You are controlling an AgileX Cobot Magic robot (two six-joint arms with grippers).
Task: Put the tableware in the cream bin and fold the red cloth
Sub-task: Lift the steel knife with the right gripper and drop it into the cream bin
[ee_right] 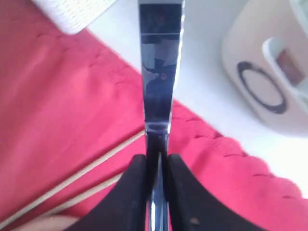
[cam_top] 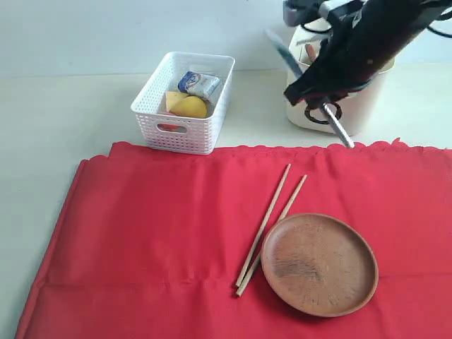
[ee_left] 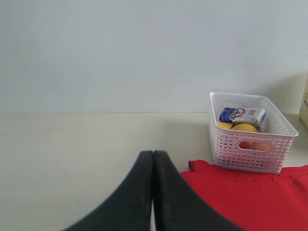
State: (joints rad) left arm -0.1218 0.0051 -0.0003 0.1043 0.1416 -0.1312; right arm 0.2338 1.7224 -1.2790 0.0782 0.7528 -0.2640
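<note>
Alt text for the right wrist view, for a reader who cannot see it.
The right tool clamps a steel knife above the red cloth. Wooden chopsticks lie on the cloth; the cream bin stands off it.

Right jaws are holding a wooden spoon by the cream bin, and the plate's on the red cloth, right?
Not a spoon: it's a steel knife, as the right wrist view shows. The rest holds: by the cream bin, plate on the red cloth.

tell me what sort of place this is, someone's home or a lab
Most likely a lab tabletop staged as a dining scene, not a home: a plain pale table against a blank wall, a red cloth with plate and chopsticks, and the robot's right hand holding a knife.
</note>
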